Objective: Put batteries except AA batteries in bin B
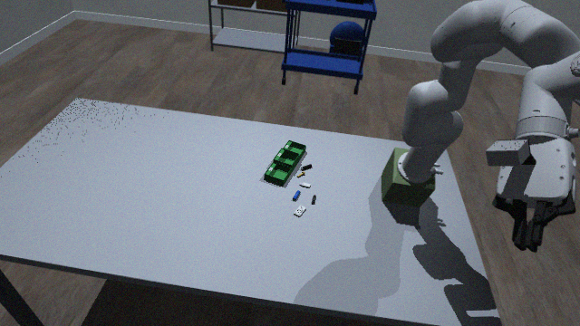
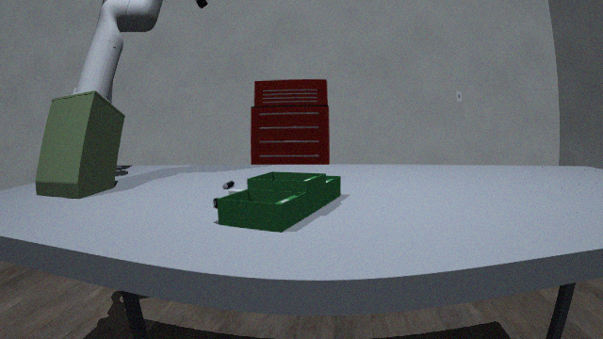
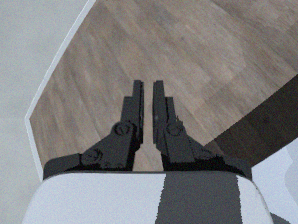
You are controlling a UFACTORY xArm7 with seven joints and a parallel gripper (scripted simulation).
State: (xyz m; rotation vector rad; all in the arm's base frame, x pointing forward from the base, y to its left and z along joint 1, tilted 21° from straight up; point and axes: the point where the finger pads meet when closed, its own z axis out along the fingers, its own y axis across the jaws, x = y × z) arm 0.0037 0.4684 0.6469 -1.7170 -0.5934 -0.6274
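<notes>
- Wood floor under a grey table (image 1: 136, 190); blue shelf cart (image 1: 328, 41) behind it in the top view, red tool chest (image 2: 289, 122) against the wall in the exterior view.
- Green bins (image 1: 285, 163) sit in a row near mid-table, joined end to end. Bin letters unreadable.
- Small items lie scattered just beside the bins on the arm's side: a dark cylinder (image 1: 306, 167), a small yellow piece (image 1: 301, 174), a white piece (image 1: 304, 185), a blue cylinder (image 1: 296, 196), a second dark cylinder (image 1: 314, 199), a white block (image 1: 299, 211). Too small to tell battery types.
- All of them rest on the table, outside the bins.
- Arm base sits on an olive pedestal (image 1: 403, 181) at the table's edge.
- Arm folds up and over, wrist pointing down past the table's side.
- Gripper (image 1: 529, 233) hangs over the floor, off the table, well apart from the bins and the items.
- Wrist view: fingers nearly together, narrow slit between them, nothing in it, only floor below. Clenched on nothing.
</notes>
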